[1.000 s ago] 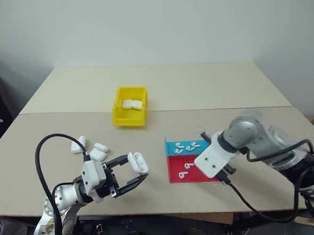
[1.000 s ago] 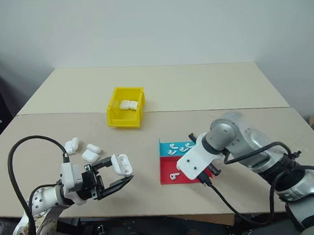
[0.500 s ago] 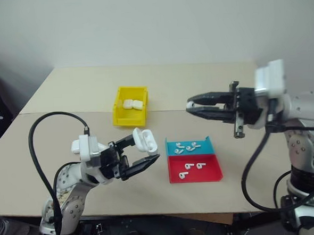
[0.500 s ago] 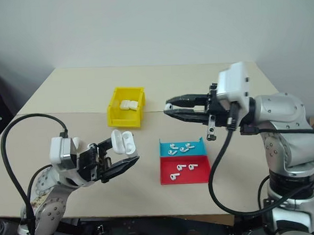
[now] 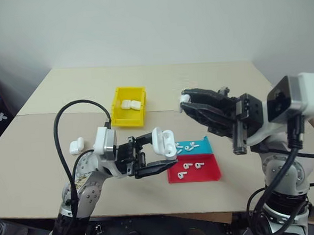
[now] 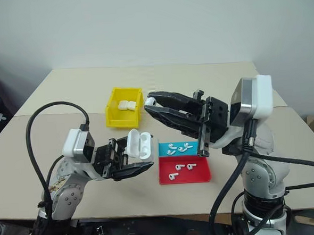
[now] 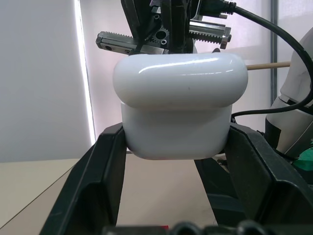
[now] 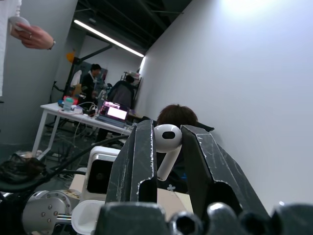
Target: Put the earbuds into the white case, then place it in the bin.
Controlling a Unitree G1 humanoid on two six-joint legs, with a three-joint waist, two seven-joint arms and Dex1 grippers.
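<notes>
Two grippers raised, left [image 5: 158,156] holding white case [image 5: 163,142], right [image 5: 185,104] pinching earbud [image 8: 166,147]

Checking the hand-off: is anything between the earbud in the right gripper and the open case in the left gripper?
Nothing visible. The right gripper pinches a tiny glossy white stemmed earbud above the table; the left gripper holds the small glossy white hinged case, lid open. Only open air separates them.

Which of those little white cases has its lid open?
The white case held up in the left tool, lid flipped open. The cases in the yellow bin look closed, but the one on the table looks open too.
</notes>
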